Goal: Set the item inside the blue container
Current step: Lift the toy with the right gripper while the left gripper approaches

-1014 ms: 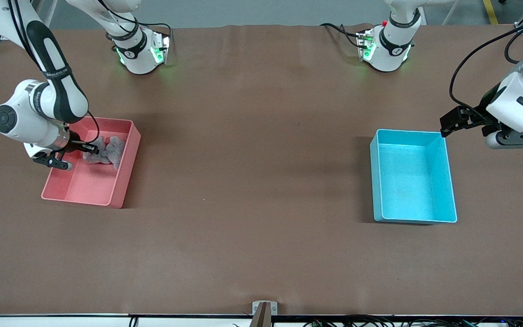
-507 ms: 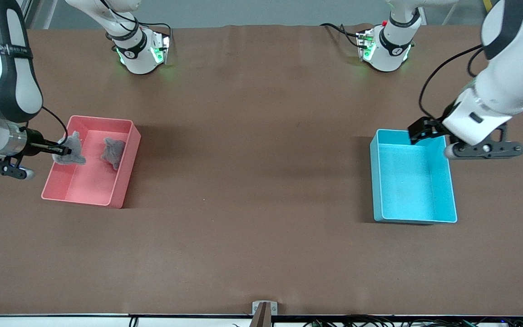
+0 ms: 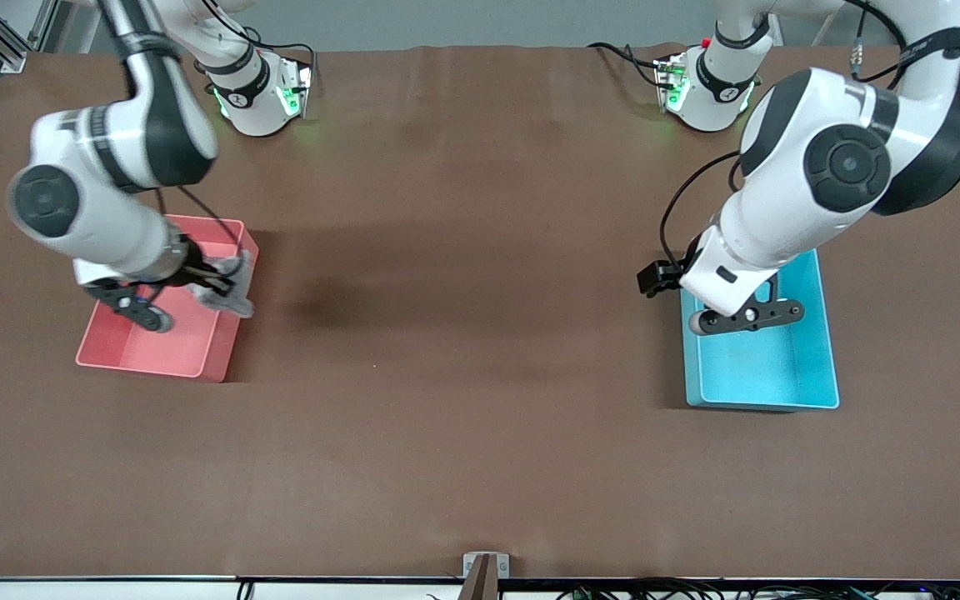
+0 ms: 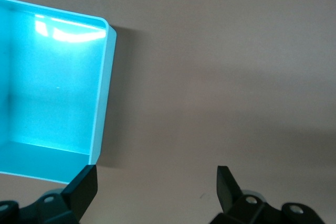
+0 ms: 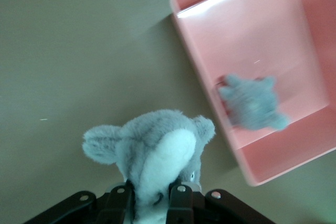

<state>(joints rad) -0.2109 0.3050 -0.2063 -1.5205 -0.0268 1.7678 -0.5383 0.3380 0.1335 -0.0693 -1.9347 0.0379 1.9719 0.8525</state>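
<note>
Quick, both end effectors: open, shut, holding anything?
Left end effector: open, empty, over the table beside the blue container.
Right end effector: shut on a grey plush toy, over the pink bin's edge.

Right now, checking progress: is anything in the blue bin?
No, the blue bin shows only its bare floor in the left wrist view.

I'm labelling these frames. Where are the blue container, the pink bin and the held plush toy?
blue container (image 3: pixel 780 375): front view, bare floor.
pink bin (image 3: pixel 147 354): right wrist view, grey plush toy inside.
plush toy (image 5: pixel 157 156): right wrist view, white belly.
</note>
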